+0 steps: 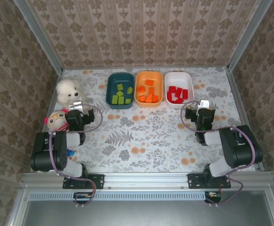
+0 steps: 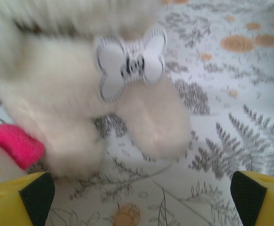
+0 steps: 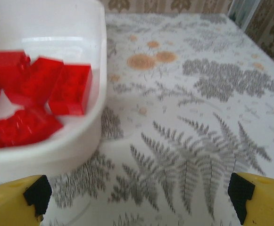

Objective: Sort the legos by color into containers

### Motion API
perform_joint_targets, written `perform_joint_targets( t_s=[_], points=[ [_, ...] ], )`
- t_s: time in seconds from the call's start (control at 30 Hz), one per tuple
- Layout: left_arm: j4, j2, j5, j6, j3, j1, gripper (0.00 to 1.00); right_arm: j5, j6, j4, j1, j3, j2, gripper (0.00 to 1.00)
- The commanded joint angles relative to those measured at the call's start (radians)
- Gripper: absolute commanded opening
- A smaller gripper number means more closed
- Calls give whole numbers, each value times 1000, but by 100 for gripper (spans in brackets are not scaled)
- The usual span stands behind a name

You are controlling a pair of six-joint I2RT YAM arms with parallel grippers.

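The patterned table carries everything, and the trouble I'd expect from here comes from how close each arm sits to something it shouldn't move. The three tubs stand in a row at the far side: the teal tub on the left, the orange tub just beside it and the white tub on the right. Every brick I can pick out already lies in one of them, so to my eye the sort looks done or nearly so. The right gripper hangs spread wide and empty just off the white tub's near corner. A careless sweep to its left could shove or tip that tub and spill the red legos back onto the cloth. The left gripper, likewise spread and holding nothing, points straight at the white plush bear, with a second plush doll close by its arm. The wrist view there is blurred, so I can't say whether a finger touches the fur. A forward reach could snag it and drag the bear toward the teal tub, jostling the green legos. The orange legos look safest, in the middle.
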Motion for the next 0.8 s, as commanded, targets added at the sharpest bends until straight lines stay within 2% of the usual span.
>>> perform_joint_targets(
  t_s=[0.0,0.07,0.77],
  points=[
    [95,22,11,28,37,-14,100,-9,-7,88,5,41,14,100],
    [89,37,2,45,56,-27,100,-15,18,44,-11,54,6,100],
    [60,32,1,61,66,-40,100,-16,19,47,-14,53,7,100]
  ],
)
